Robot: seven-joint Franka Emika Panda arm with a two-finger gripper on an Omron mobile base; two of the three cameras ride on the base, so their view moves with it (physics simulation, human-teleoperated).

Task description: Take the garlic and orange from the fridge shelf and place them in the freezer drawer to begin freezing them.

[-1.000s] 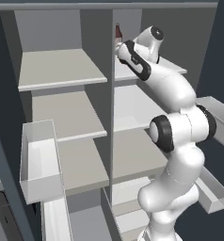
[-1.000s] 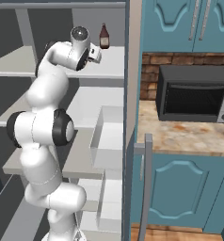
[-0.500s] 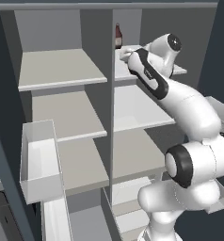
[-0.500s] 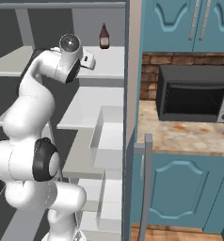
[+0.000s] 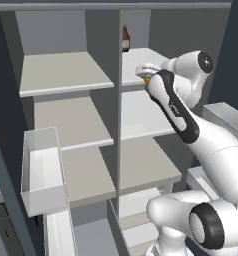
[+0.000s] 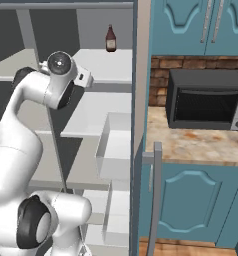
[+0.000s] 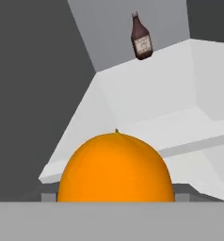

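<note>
tool [image 5: 144,75]: at the front edge of the fridge shelf, pinching the orange | orange [image 7: 116,168]: right before the hand camera, held off the fridge shelf [image 7: 147,99] | dark bottle [image 7: 141,42]: upright at the shelf's back

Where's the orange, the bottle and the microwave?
orange [image 7: 116,169]: hand view, middle of its skin.
bottle [image 6: 110,39]: right base view, on its label.
microwave [image 6: 201,106]: right base view, on its dark door.
</note>
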